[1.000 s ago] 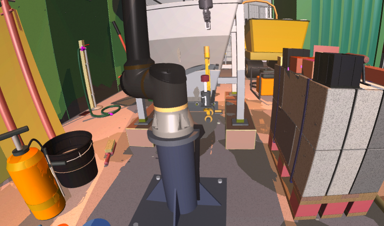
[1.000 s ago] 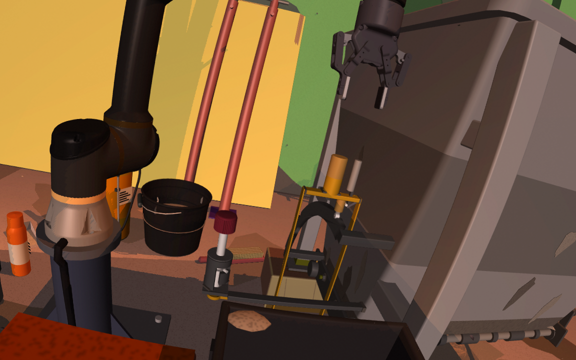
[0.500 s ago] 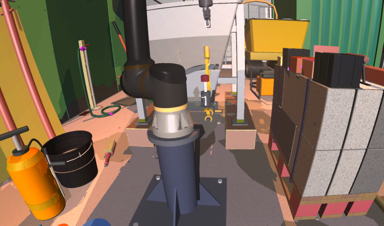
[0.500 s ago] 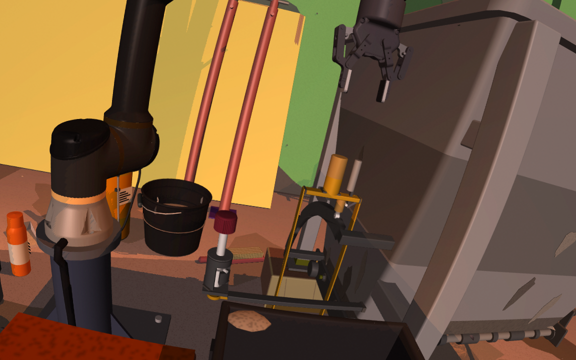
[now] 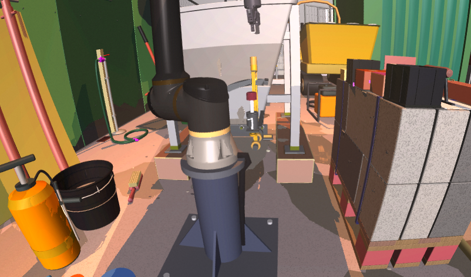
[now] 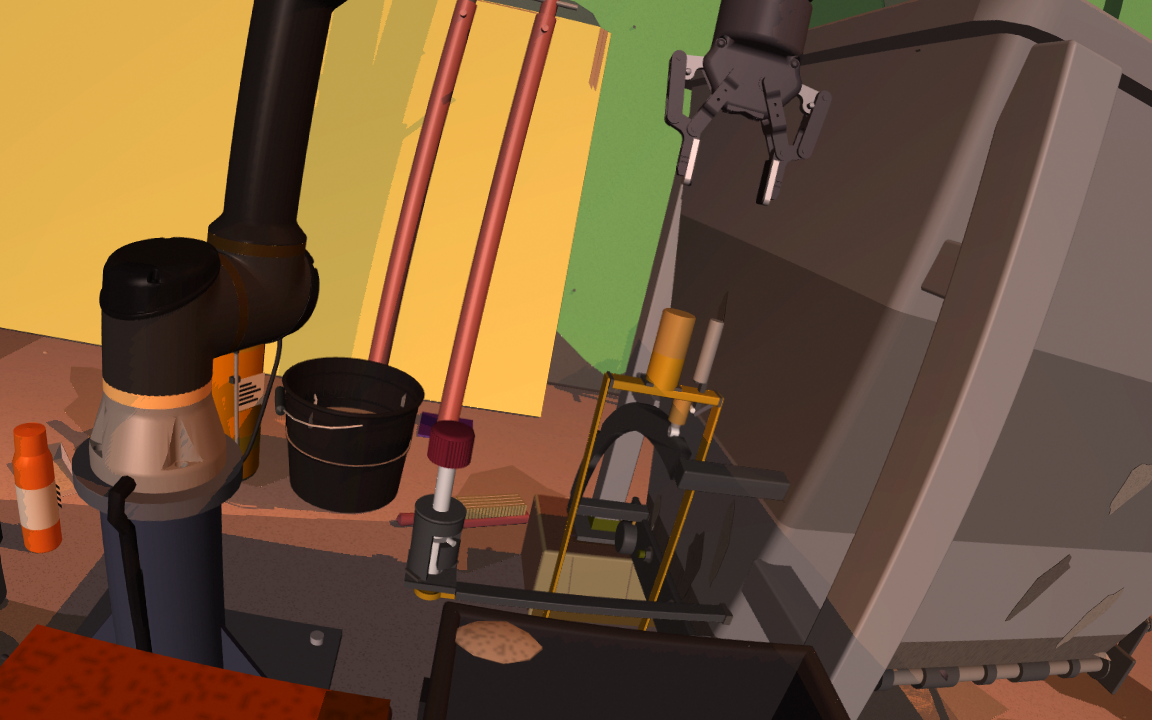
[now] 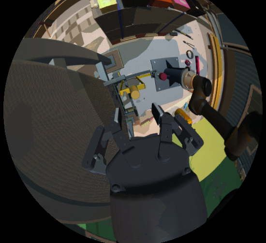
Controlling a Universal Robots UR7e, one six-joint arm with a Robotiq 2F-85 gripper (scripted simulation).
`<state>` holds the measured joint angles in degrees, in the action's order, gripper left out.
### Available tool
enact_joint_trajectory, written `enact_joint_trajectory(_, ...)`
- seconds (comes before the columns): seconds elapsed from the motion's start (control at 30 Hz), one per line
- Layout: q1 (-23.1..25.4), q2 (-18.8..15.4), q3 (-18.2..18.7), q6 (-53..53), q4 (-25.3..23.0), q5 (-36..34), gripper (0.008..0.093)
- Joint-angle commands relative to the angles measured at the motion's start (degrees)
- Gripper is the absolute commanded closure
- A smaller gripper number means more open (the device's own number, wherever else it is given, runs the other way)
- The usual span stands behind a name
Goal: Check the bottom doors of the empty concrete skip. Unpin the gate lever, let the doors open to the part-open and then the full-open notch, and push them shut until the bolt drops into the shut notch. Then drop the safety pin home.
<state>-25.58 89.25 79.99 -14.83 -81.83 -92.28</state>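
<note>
The bottom doors of the grey concrete skip [image 6: 965,358] are hidden behind the skip body and my arm. The yellow-handled gate lever [image 5: 253,74] [image 6: 670,354] [image 7: 135,92] stands upright in its yellow frame against the skip's front face, over a dark notched arc [image 6: 643,430]. The red-capped safety pin [image 5: 252,100] [image 6: 450,452] [image 7: 162,76] stands raised out of its dark sleeve [image 6: 437,542], just in front of the lever. My gripper [image 5: 253,29] [image 6: 728,175] [image 7: 137,114] hangs open and empty high above the lever, close to the skip's upper wall.
The skip's sloping wall lies right beside my fingers, and its white legs [image 5: 294,86] stand on blocks. A pallet of concrete blocks [image 5: 409,165] fills the right. A black bucket [image 5: 87,193], an orange sprayer [image 5: 40,220] and red poles [image 6: 482,224] stand to the left.
</note>
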Motion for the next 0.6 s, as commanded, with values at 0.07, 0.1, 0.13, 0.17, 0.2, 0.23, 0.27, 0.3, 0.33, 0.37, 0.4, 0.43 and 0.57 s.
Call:
enact_joint_trajectory(0.07, -0.06, 0.01, -0.06, 3.63, 0.04, 0.11, 0.0334)
enact_joint_trajectory(0.1, -0.08, 0.01, -0.07, 5.0, 0.07, 0.15, 0.0334)
enact_joint_trajectory(0.13, -0.1, 0.0, -0.08, 6.42, 0.09, 0.19, 0.0334)
enact_joint_trajectory(0.17, -0.12, -0.01, -0.1, 7.9, 0.12, 0.23, 0.0334)
enact_joint_trajectory(0.2, -0.14, -0.01, -0.11, 9.42, 0.15, 0.27, 0.0334)
enact_joint_trajectory(0.23, -0.17, -0.02, -0.12, 11.0, 0.17, 0.32, 0.0334)
enact_joint_trajectory(0.27, -0.19, -0.03, -0.14, 12.63, 0.2, 0.37, 0.0334)
enact_joint_trajectory(0.3, -0.21, -0.03, -0.15, 14.29, 0.23, 0.42, 0.0334)
enact_joint_trajectory(0.33, -0.24, -0.04, -0.17, 16.0, 0.27, 0.47, 0.0334)
enact_joint_trajectory(0.37, -0.27, -0.05, -0.18, 17.75, 0.3, 0.52, 0.0334)
enact_joint_trajectory(0.4, -0.29, -0.06, -0.2, 19.52, 0.33, 0.57, 0.0334)
enact_joint_trajectory(0.43, -0.32, -0.07, -0.21, 21.33, 0.36, 0.62, 0.0334)
enact_joint_trajectory(0.57, -0.43, -0.1, -0.28, 28.78, 0.5, 0.84, 0.0334)
